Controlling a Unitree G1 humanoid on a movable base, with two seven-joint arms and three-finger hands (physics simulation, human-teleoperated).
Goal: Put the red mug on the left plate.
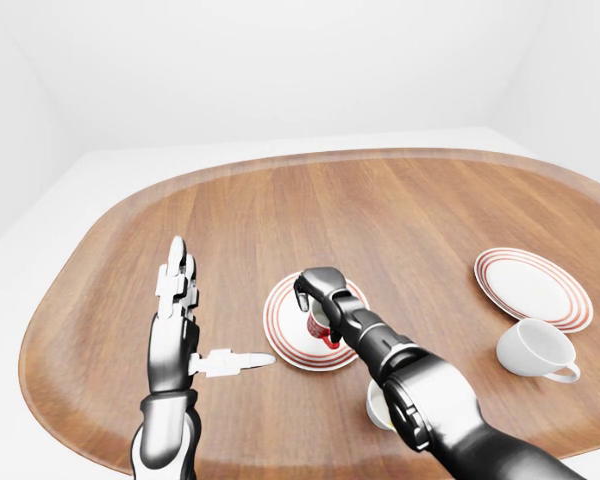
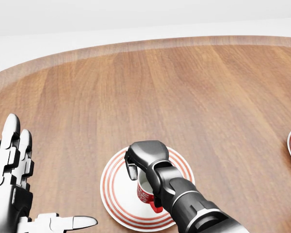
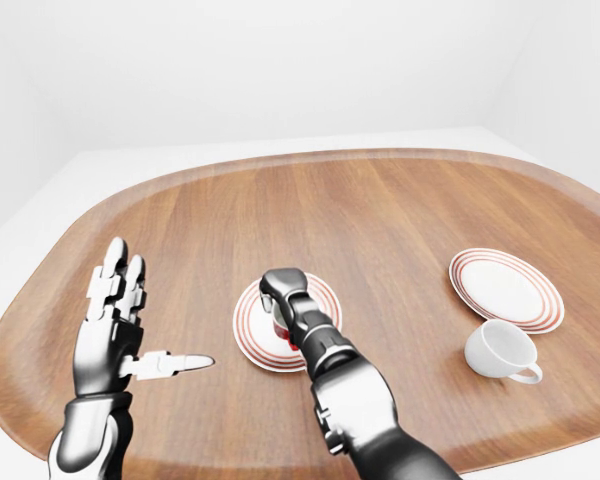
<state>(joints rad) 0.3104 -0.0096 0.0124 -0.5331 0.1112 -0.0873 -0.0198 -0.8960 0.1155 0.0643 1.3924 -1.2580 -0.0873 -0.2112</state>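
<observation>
The red mug point(image 2: 146, 193) stands upright on the left plate point(image 2: 112, 190), a white plate with red rings, low in the head view. My right hand point(image 2: 141, 166) comes over the mug from above, its dark fingers curled round the rim and upper wall. Most of the mug is hidden behind the hand and forearm. My left hand point(image 2: 12, 162) is held up flat and open at the left edge, well left of the plate, with its thumb pointing toward it.
On the oval wooden table point(image 1: 380, 205), a second ringed plate point(image 1: 532, 285) lies at the right with a white mug point(image 1: 533, 350) just below it. Another white object point(image 1: 378, 410) shows partly under my right forearm.
</observation>
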